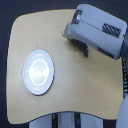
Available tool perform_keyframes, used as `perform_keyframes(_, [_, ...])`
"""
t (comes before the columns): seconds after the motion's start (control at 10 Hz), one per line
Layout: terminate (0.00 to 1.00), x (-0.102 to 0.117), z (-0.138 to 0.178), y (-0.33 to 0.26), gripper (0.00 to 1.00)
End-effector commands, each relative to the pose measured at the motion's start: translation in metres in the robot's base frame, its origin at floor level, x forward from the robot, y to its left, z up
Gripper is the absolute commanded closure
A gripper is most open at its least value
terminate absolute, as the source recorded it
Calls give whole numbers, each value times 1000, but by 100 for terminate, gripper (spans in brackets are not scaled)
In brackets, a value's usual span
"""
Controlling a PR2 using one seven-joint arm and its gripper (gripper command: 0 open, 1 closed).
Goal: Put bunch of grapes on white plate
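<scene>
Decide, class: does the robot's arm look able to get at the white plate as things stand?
Probably yes. The white plate lies bare on the wooden table with nothing on it or between it and the arm. The gripper's state cannot be made out.

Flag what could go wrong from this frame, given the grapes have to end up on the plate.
1. The bunch of grapes cannot be made out; the arm covers the tabletop's far right, so whether anything is held is unconfirmed.
2. The gripper is blurred, its jaw state unreadable, so a slip could go unnoticed.
3. The white plate sits across the table near its edge on the exterior view's left; a hard placement might nudge it.
</scene>
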Motion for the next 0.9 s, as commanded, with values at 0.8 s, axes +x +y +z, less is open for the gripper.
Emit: perform_keyframes(0.8, [0, -3, -42, -4, 0])
